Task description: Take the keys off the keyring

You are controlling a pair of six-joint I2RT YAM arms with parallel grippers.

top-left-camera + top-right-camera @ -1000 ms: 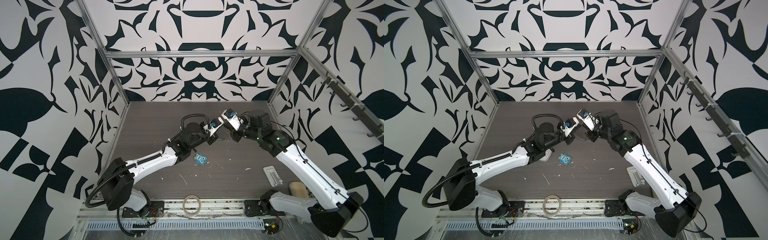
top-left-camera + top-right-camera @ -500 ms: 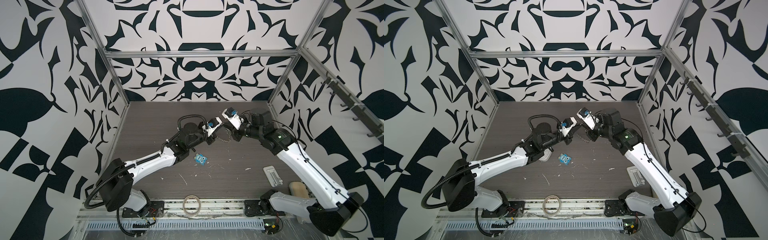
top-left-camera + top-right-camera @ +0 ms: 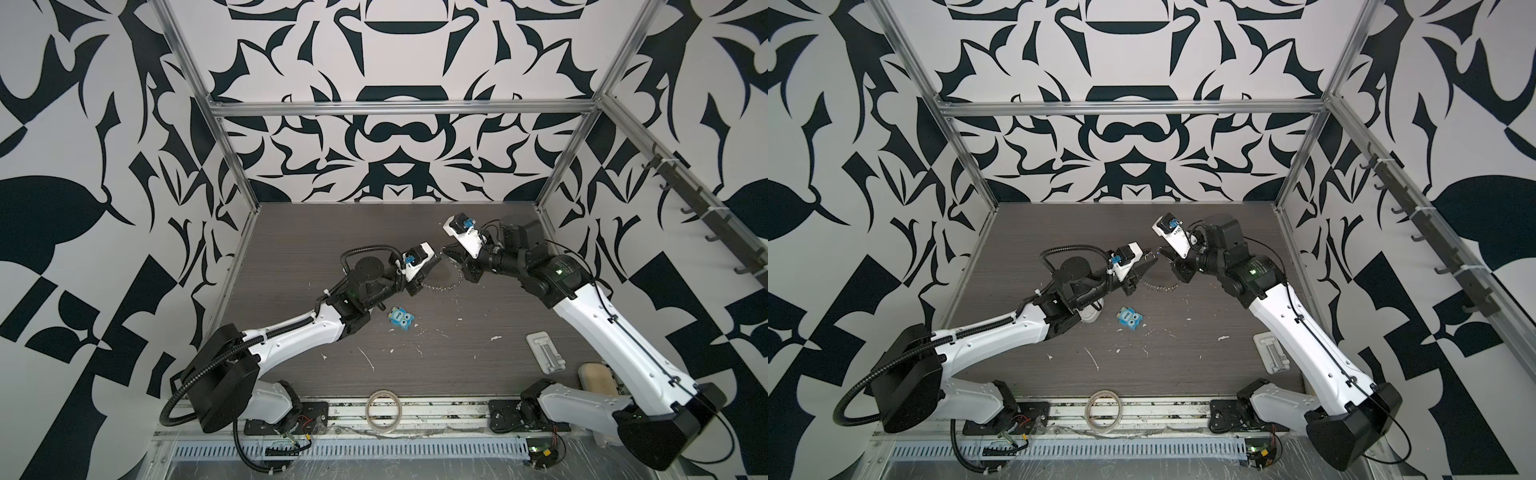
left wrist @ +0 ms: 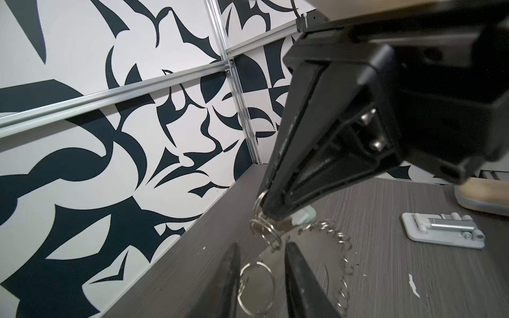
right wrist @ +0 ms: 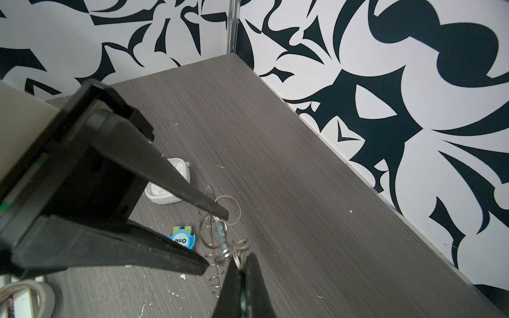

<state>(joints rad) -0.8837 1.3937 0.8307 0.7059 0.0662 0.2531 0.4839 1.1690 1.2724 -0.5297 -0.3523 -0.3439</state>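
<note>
Keyring (image 3: 1158, 286) hangs tilted above table, back-centre, between both arms. Right gripper (image 4: 265, 213) clenched on its rim rings, pale tag (image 4: 305, 217) just behind tip. Left gripper (image 5: 216, 242) released, fingers straddling loose ring. Both arms stretched inward, raised. Owl toy (image 3: 401, 319) nearby; tape roll (image 3: 384, 409) at front edge.

Blue owl toy (image 3: 401, 319); tape roll (image 3: 368, 410).

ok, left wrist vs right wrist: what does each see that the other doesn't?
Left wrist only: the grey latch plate. Right wrist only: the blue owl toy, white clock and tape roll. Both: the split rings pinched in the shut right gripper, the left gripper open beside them, and the table.
</note>
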